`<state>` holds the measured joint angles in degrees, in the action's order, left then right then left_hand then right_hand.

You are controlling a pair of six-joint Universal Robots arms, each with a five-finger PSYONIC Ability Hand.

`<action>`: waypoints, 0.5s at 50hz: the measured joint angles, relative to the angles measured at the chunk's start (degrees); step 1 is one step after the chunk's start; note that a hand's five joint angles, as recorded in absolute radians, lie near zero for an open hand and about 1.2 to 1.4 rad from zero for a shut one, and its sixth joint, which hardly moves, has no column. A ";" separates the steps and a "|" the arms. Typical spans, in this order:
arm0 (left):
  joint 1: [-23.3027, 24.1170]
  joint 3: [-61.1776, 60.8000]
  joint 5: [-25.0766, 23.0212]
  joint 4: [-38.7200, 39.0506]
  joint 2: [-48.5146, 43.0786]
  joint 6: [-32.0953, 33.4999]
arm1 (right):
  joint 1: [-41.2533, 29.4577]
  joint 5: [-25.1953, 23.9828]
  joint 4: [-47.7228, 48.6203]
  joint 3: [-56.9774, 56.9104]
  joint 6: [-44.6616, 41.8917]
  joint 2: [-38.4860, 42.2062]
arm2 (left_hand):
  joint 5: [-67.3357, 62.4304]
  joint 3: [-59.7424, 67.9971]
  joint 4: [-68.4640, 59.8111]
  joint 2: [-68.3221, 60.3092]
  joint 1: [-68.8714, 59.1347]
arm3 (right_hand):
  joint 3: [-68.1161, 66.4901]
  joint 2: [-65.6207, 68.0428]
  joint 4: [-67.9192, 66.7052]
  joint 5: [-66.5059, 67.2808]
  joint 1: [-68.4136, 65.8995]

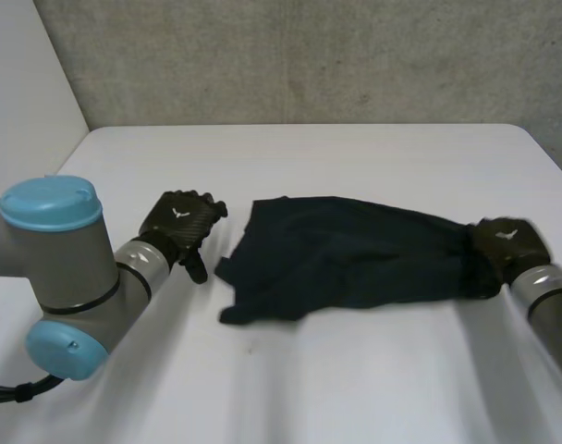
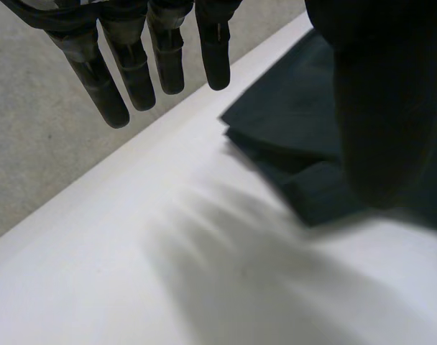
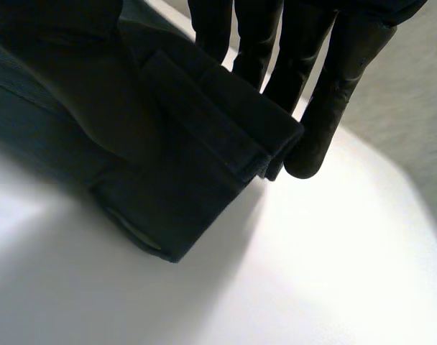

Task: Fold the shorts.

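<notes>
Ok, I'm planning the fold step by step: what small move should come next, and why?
Probably bring the left hand across to the nearest edge of the shorts and pinch it. Its fingers are straight and hold nothing, just beside the cloth, while the right hand pinches the opposite end, so only one end is held.

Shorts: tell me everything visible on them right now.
The shorts are dark, near-black cloth, lying rumpled and partly folded on the white table, stretched sideways across it. Layers stack at the end by the right hand, which pinches that edge between thumb and fingers. The other end is crumpled, one corner trailing toward the robot. The left hand is open beside it, seemingly not touching.
</notes>
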<state>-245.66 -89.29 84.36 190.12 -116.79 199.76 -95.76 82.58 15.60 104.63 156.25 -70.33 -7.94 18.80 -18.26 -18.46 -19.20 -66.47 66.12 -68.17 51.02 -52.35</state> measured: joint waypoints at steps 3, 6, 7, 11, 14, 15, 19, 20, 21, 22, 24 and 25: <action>-0.31 -0.40 0.04 -0.06 1.17 -0.03 | 2.53 -0.16 -2.09 -0.24 -5.82 -3.44 | 0.02 0.00 0.00 0.00 0.00 | -0.06 0.39 0.00 2.27 -0.95; -0.68 -0.90 0.01 -0.09 2.25 -0.05 | 4.16 -0.26 -4.02 -1.04 -11.60 -5.47 | 0.02 0.00 0.00 0.00 0.01 | -0.11 0.50 -0.01 2.76 -1.64; -0.86 -1.16 -0.02 -0.09 2.73 -0.05 | 4.58 -0.23 -4.91 -1.73 -14.66 -6.15 | 0.02 0.00 0.00 0.00 0.01 | -0.19 0.50 -0.04 2.76 -1.64; -1.20 -1.67 -0.08 -0.10 3.60 -0.07 | 4.27 -0.16 -6.56 -3.54 -20.98 -7.07 | 0.02 0.00 0.00 0.00 0.00 | -0.19 0.50 -0.07 2.76 -1.64; -1.49 -2.14 -0.15 -0.10 4.65 -0.07 | -2.08 -0.32 -7.82 -7.43 -29.79 -7.13 | 0.03 0.00 0.00 0.00 0.01 | -0.32 0.51 -0.12 2.76 -2.03; -1.49 -2.14 -0.15 -0.10 4.65 -0.07 | -2.08 -0.32 -7.82 -7.43 -29.79 -7.13 | 0.03 0.00 0.00 0.00 0.01 | -0.32 0.51 -0.12 2.76 -2.03; -1.40 -2.06 -0.11 0.01 5.67 -0.09 | -15.51 -1.48 -7.52 -12.64 -36.23 -3.76 | 0.03 0.00 0.00 0.00 0.00 | -1.63 0.51 -0.21 4.55 -2.12; -1.32 -1.93 -0.10 0.05 5.87 -0.10 | -17.84 -1.98 -7.45 -13.37 -36.99 -2.88 | 0.03 0.00 0.00 0.00 0.01 | -1.75 0.51 -0.21 4.80 -2.12; -1.28 -1.88 -0.10 0.08 5.94 -0.11 | -19.65 -2.46 -7.36 -13.89 -37.54 -2.15 | 0.03 0.00 0.00 0.00 0.01 | -1.75 0.51 -0.21 4.81 -2.12; -1.11 -1.62 -0.09 0.24 6.25 -0.12 | -23.88 -4.12 -7.32 -14.82 -38.79 -0.24 | 0.03 0.00 0.00 0.00 0.01 | -1.75 0.51 -0.21 4.80 -2.12; -0.93 -1.30 -0.06 0.48 6.52 -0.14 | -27.23 -5.91 -7.37 -15.31 -39.75 1.48 | 0.02 0.00 0.00 0.00 0.00 | -1.76 0.51 -0.21 4.81 -2.12; -0.79 -1.04 -0.04 0.66 6.69 -0.17 | -29.13 -7.20 -7.39 -15.54 -40.28 2.63 | 0.03 0.00 0.00 0.00 0.00 | -1.76 0.51 -0.21 4.81 -2.12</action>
<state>-246.45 -90.33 84.32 190.78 -110.09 199.59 -124.89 75.38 8.21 89.09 115.97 -67.71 -7.91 18.80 -18.26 -18.46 -19.20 -68.23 66.63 -68.38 55.83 -54.48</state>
